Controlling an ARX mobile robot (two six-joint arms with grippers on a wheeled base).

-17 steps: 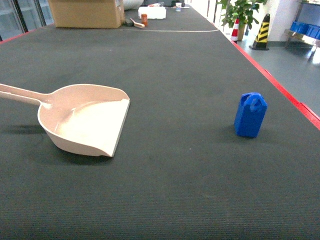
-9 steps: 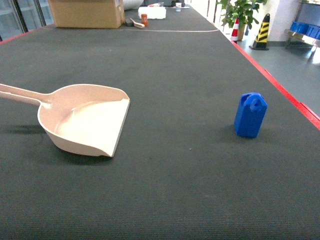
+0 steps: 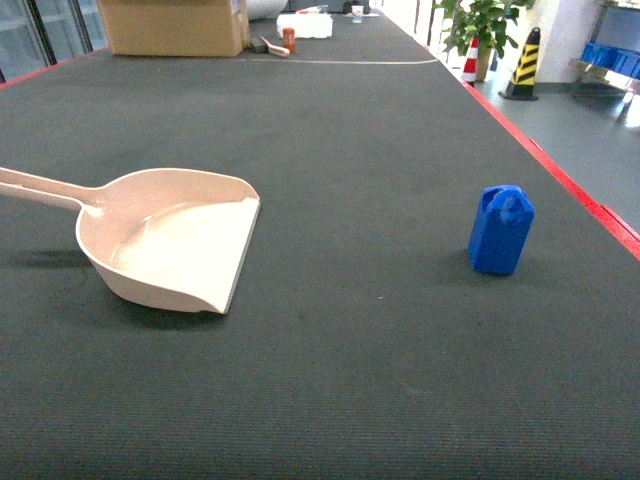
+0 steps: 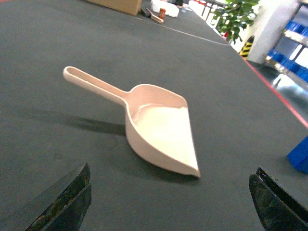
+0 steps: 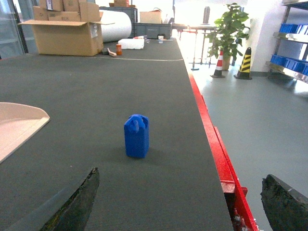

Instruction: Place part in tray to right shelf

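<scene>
The part (image 3: 500, 232) is a small blue jug-shaped block standing upright on the dark carpeted table, right of centre. The right wrist view shows the part (image 5: 136, 136) ahead of my right gripper (image 5: 182, 175) and a little to its left. That gripper is open and holds nothing. The beige tray (image 3: 170, 240) lies flat at the left, handle pointing left, with nothing in it. My left gripper (image 4: 172, 190) is open well back from the tray (image 4: 161, 127). Neither gripper shows in the head view. The right shelf is in view.
The table's red edge (image 5: 216, 144) runs close to the right of the part, with grey floor beyond. A cardboard box (image 3: 170, 25) and small items sit at the far end. A striped cone (image 3: 522, 65), a plant (image 3: 480, 25) and a rack with blue crates (image 3: 610, 58) stand off to the right.
</scene>
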